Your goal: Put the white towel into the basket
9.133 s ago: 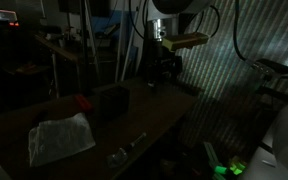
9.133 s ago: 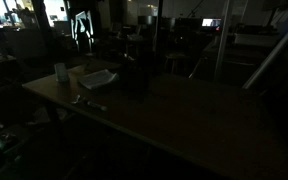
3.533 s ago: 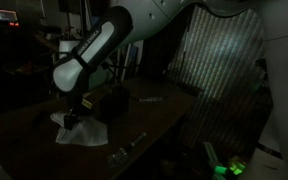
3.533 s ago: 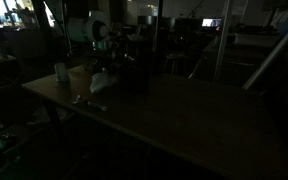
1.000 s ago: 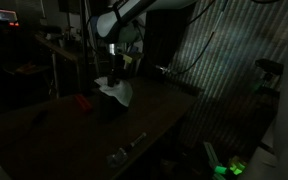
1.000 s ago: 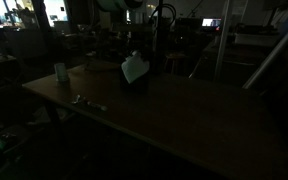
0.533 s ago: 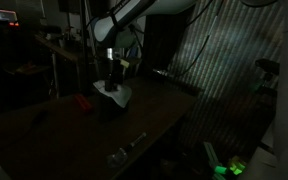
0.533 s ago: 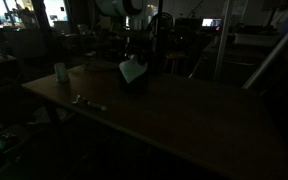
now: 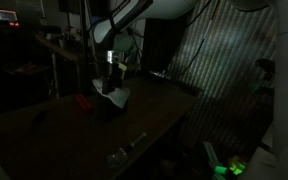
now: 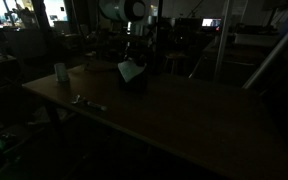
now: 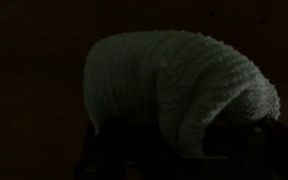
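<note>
The scene is very dark. The white towel (image 9: 116, 95) (image 10: 130, 70) hangs bunched from my gripper (image 9: 111, 82) (image 10: 132, 60), which is shut on its top. Its lower end reaches the top of the dark basket (image 9: 106, 106) (image 10: 137, 84) on the table, seen in both exterior views. In the wrist view the towel (image 11: 174, 90) fills the middle as a pale, knobbly bundle. My fingers are lost in the dark there.
A red object (image 9: 84, 101) lies beside the basket. A small metal item (image 9: 124, 150) (image 10: 87, 101) rests near the table's front edge and a pale cup (image 10: 61, 72) stands at a corner. A corrugated panel (image 9: 224, 60) stands behind the table.
The gripper has come down a little with the towel over the last second, so the towel now hangs lower over the basket. Long before, the towel lay flat on the table.
</note>
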Robot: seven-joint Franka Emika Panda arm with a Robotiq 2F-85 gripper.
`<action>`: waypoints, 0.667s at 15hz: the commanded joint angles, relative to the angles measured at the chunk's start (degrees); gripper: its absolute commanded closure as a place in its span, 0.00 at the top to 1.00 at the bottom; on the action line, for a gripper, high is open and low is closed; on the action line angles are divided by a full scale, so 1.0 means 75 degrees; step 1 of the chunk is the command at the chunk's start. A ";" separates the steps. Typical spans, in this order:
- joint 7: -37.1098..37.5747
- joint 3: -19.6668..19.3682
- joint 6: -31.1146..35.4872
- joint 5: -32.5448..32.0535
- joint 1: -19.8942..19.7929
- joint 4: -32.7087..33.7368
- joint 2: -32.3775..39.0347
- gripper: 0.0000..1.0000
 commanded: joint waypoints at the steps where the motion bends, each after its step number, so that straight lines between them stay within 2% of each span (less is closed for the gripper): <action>1: -0.0133 0.0126 -0.0106 0.0344 -0.0130 0.0252 0.0305 0.00; 3: -0.0095 0.0093 -0.0086 0.0303 -0.0123 0.0227 0.0259 0.01; 4: -0.0038 0.0058 -0.0071 0.0225 -0.0106 0.0207 0.0202 0.26; 6: -0.0008 0.0018 -0.0026 0.0139 -0.0102 0.0163 0.0068 0.30; 10: 0.0038 -0.0056 0.0045 0.0001 -0.0100 0.0133 -0.0258 0.59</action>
